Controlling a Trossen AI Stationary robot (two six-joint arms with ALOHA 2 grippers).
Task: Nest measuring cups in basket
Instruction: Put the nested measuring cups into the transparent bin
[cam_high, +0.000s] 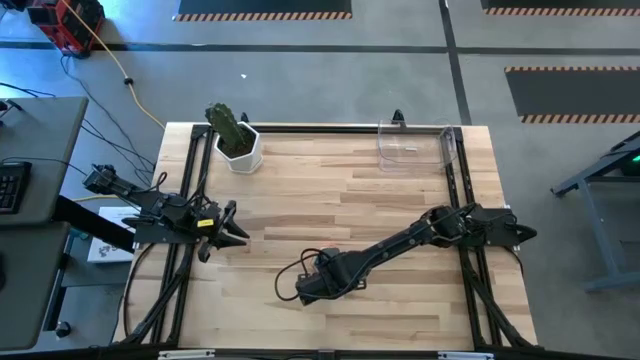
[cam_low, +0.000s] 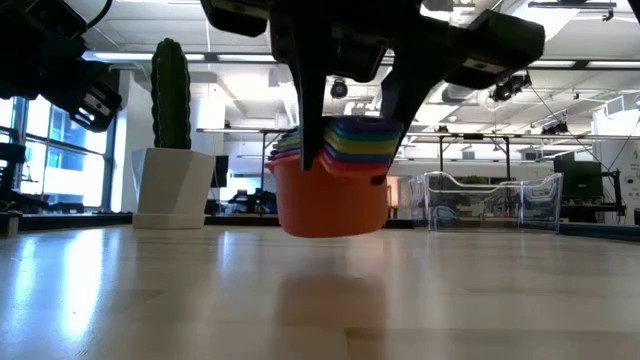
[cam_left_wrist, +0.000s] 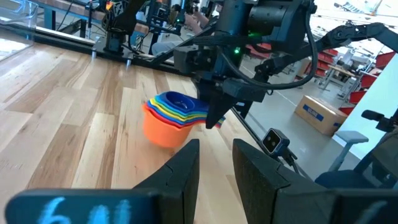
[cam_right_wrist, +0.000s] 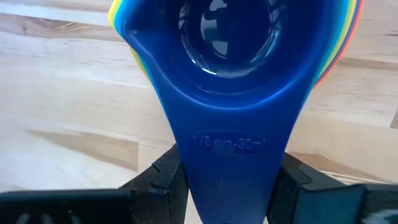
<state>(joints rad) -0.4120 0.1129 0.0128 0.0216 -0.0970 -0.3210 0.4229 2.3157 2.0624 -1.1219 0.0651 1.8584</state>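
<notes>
With your right gripper (cam_left_wrist: 214, 118) clamped only on the handles of the nested measuring cups (cam_low: 330, 185), lifted, a swing toward the far-right basket (cam_high: 415, 143) could shed cups; left gripper (cam_high: 232, 225) waits open.

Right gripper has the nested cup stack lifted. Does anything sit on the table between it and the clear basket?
Nothing visible does. The right gripper holds the cup stack off the near-centre wood; the table is bare up to the basket at the far right corner. The plant pot stands far left, off that line.

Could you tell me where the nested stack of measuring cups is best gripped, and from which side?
By the stacked handles, from the handle end, as the right gripper does: the stack of measuring cups has round, tapering bowls, while the handles form one flat tab between its fingers.
</notes>
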